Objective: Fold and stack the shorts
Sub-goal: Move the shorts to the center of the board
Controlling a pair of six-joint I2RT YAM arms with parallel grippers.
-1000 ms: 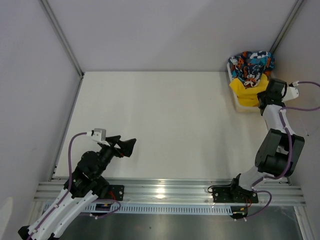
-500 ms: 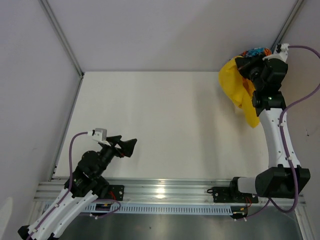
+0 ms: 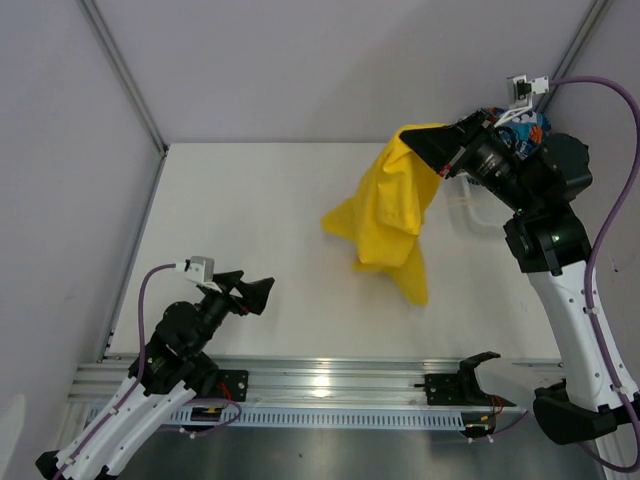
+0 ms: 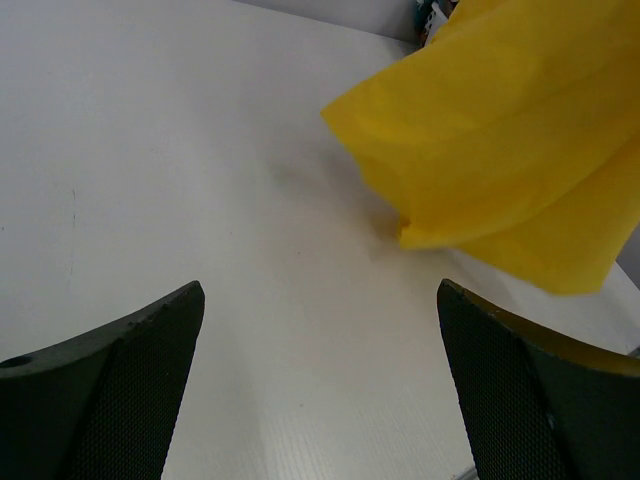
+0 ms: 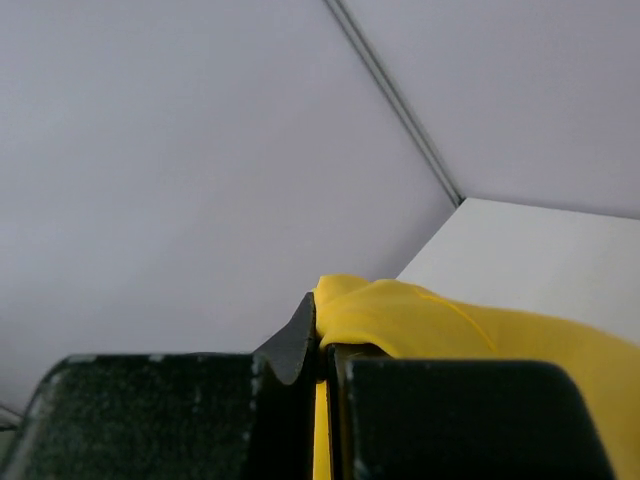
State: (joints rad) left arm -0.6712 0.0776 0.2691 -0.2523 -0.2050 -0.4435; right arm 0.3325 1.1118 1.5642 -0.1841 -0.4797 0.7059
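Observation:
The yellow shorts point(image 3: 385, 215) hang in the air over the right half of the table, and their lower end reaches down towards the surface. My right gripper point(image 3: 425, 143) is shut on their top edge. The right wrist view shows yellow cloth point(image 5: 450, 325) pinched between the closed right gripper point(image 5: 325, 340) fingers. The printed shorts point(image 3: 530, 130) sit at the back right, mostly hidden behind my right arm. My left gripper point(image 3: 252, 290) stands open and empty near the front left, well apart from the cloth. In the left wrist view the left gripper point(image 4: 320, 300) faces the hanging yellow shorts point(image 4: 500, 150).
A white basket point(image 3: 458, 205) stands at the back right corner under the right arm. The white table point(image 3: 250, 200) is bounded by grey walls at the back and on both sides. A metal rail point(image 3: 330, 380) runs along the near edge.
My right arm has lifted the yellow shorts out of the basket and swung them left over the table, where they hang unfurled. The left arm has not moved.

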